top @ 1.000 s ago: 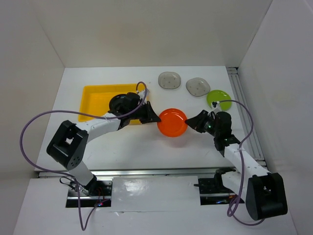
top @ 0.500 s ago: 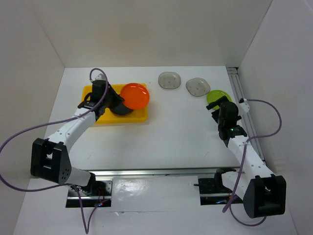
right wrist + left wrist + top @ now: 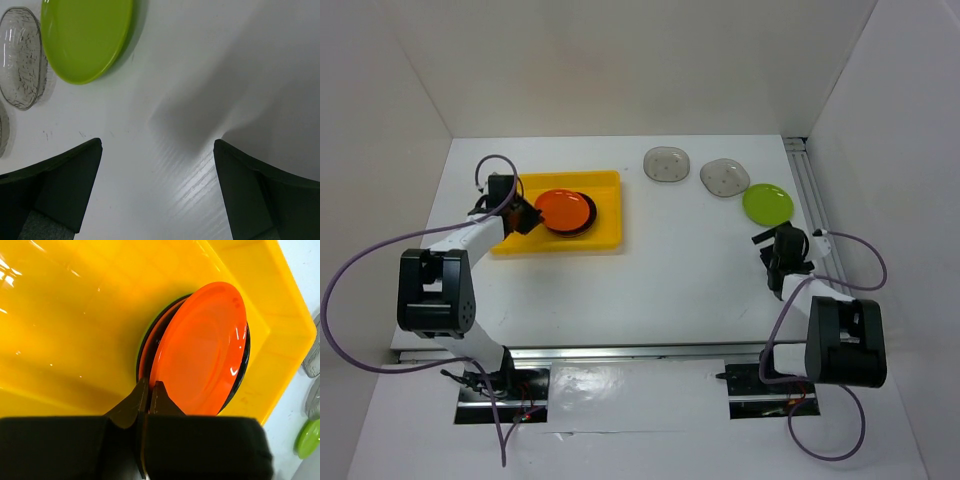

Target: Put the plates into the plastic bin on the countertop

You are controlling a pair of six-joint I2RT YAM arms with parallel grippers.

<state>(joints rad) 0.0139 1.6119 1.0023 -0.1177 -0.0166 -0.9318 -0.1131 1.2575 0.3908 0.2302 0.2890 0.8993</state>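
The white table point(image 3: 690, 280) carries the yellow plastic bin point(image 3: 608, 205) at its left. Further right lie one grey plate point(image 3: 667, 164), another grey plate point(image 3: 724, 177) near it, and a lime green plate point(image 3: 768, 203) just beside.

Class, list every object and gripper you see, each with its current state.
orange plate: on black plate inside yellow bin, gripped at rim.
left gripper: shut on orange plate.
green plate: flat on countertop.
grey plates: on countertop.
right gripper: open, empty.

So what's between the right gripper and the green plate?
Only bare white countertop lies between the right gripper and the green plate, shown in the right wrist view.
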